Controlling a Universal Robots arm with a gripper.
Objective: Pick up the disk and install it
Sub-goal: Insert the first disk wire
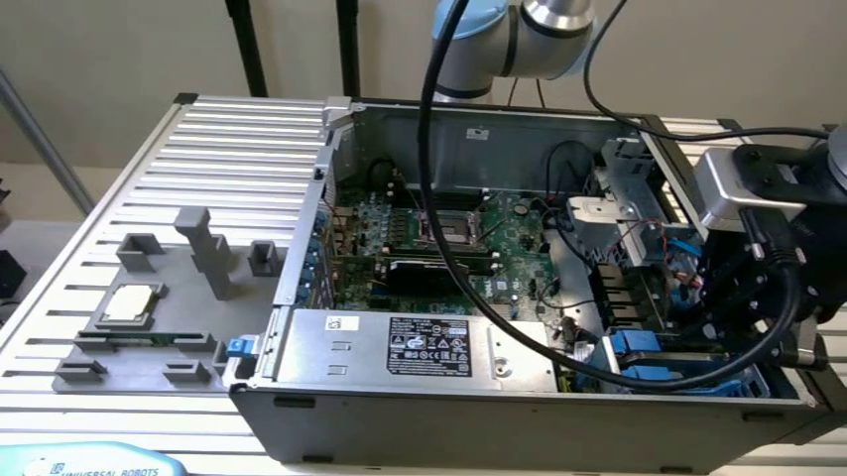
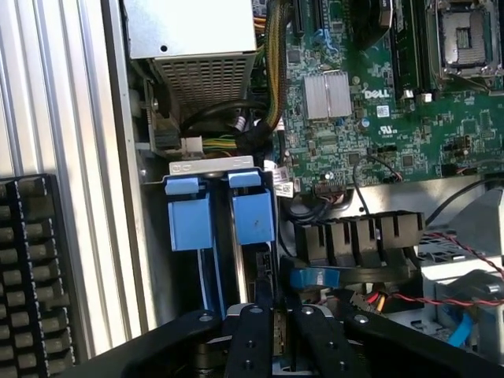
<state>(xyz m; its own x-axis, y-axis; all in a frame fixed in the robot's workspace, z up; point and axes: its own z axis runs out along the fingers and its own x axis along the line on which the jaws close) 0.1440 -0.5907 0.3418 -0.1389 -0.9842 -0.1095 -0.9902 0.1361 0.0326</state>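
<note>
Blue plastic marks the disk. A squarish blue tab caps its far end, and behind the tab a thin slab with a silver-grey edge runs back toward the camera. It stands on edge in the drive bay at the corner of the open computer case. It sits just beside a second blue-tabbed unit and parallel to it, with the two tabs level with each other. No label shows from this angle.

The disk's long axis runs from the blue tab straight back to the end effector. The tab end points toward the power supply and its bundle of cables, and the green motherboard lies off to one side. In the exterior view the blue tab sits low inside the case near the exterior view's right, below the arm's black wrist.

The end effector is drawn nearly closed, with its black jaws pinching the near edge of the disk, which passes between them.

The case rests on a ribbed metal tabletop. A grey fixture stands there, well apart from the bay, on the exterior view's left.
</note>
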